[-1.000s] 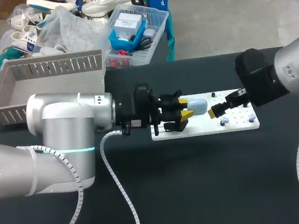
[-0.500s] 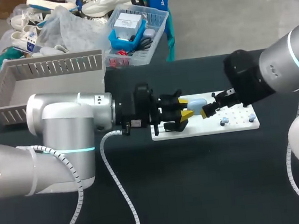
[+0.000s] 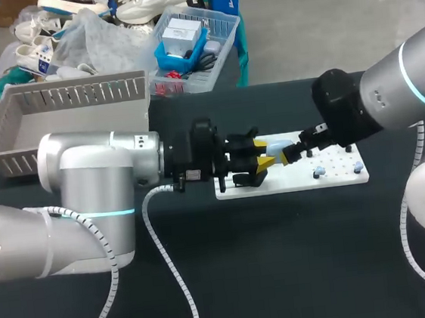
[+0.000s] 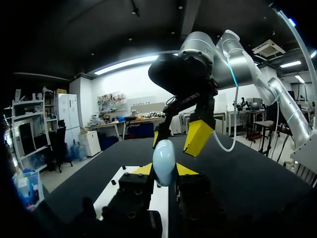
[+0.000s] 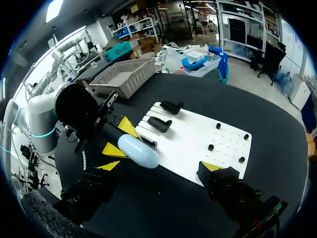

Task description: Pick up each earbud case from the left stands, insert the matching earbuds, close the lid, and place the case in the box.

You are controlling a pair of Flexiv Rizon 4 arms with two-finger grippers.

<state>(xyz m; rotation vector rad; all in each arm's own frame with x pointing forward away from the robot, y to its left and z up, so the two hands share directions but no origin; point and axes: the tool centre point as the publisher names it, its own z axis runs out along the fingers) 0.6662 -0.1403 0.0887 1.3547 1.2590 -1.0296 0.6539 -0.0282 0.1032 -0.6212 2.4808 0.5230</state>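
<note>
Head view: the left fingers (image 3: pixel 261 162) are clamped on the pale blue case (image 3: pixel 275 150), holding it just above the white board (image 3: pixel 344 178) on the dark surface (image 3: pixel 284 258). The right fingers (image 3: pixel 287 156) are right at the case's far end. Two small blue bits (image 3: pixel 319 171), probably earbuds, lie on the board. The grey box (image 3: pixel 64 121) is well apart, at the rear left.

Left wrist view: the case (image 4: pixel 163 159) stands upright, pinched between this arm's yellow tips (image 4: pixel 164 170). The right fingers (image 4: pixel 177 139) are spread wide on either side of its top, apparently not touching.

Right wrist view: its own fingers (image 5: pixel 161 166) gape wide and hold nothing; the case (image 5: pixel 138 151) lies just ahead of them, gripped by the left fingers (image 5: pixel 120 138) beside the black stands (image 5: pixel 159 123).

The case looks picked and presented, with its lid seemingly not open. The next move likely calls for the right fingers to work the lid, aligned carefully while the left holds firm.
</note>
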